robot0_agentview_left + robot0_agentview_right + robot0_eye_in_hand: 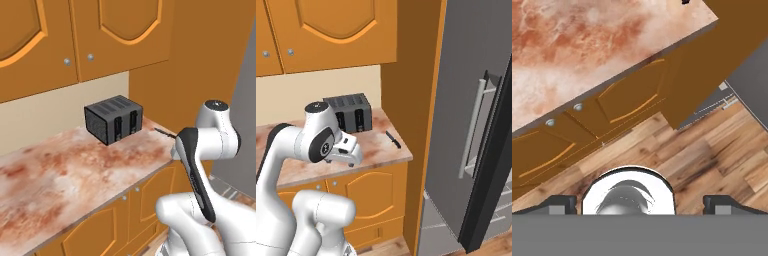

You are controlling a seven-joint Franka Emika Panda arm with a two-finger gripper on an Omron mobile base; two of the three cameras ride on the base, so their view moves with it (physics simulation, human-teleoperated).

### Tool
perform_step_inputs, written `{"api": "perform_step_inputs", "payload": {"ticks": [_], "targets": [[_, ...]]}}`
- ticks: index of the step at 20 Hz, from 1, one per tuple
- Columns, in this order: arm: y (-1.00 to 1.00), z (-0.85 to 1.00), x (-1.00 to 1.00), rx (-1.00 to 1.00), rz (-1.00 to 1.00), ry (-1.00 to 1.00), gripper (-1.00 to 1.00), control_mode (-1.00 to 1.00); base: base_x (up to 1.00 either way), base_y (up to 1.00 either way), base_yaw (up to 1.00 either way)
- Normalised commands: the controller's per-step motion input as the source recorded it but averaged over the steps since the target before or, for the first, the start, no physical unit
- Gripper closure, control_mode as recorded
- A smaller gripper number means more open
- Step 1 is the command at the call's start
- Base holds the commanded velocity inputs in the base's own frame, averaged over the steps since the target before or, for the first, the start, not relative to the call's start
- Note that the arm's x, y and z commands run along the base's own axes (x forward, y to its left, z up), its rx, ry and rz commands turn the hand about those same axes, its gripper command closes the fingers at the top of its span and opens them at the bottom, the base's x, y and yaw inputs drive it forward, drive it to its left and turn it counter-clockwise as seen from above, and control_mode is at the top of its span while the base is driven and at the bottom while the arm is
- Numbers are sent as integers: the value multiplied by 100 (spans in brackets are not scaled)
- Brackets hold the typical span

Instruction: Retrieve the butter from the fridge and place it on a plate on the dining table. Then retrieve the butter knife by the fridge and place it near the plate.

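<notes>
Butter knife point(393, 139) lying flat on narrow marbled counter point(376, 155), near its right end, close to the orange side panel and the fridge point(466, 125). Long axis running diagonally in the right base view, from about 11 o'clock to 5 o'clock, far end toward the back wall, near end toward the counter's front edge. Seen in the left base view as a thin dark sliver point(165, 132) at roughly 3 o'clock from the toaster point(113, 119), partly hidden behind the arm. One knife, counted. One black toaster, with four slots, standing at about 10 o'clock from the knife in the right base view, apart from it.

Fridge tall and grey at the right of the right base view, one door swung open toward the camera, dark edge showing; one vertical bar handle point(472, 131) clearly visible.

Gripper point(640, 204) pointing down at the wood floor in front of the counter, fingers point(559, 204) spread wide apart at the bottom corners of the hand view, nothing between them. Marbled counter top at 11 o'clock in that view, a dark speck at the top edge near 1 o'clock, too small to identify. Two round knobs on the lower cabinet doors point(627, 102) below.

Two round knobs also on the upper cabinets point(80, 59) in the left base view.
</notes>
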Motion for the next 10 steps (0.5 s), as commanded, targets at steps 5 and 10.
{"api": "perform_step_inputs", "payload": {"ticks": [5, 10], "targets": [[0, 0, 0, 0, 0, 0, -100, 100, 13, -3, 8], [0, 0, 13, 0, 0, 1, -100, -100, 1, -3, 0]]}}
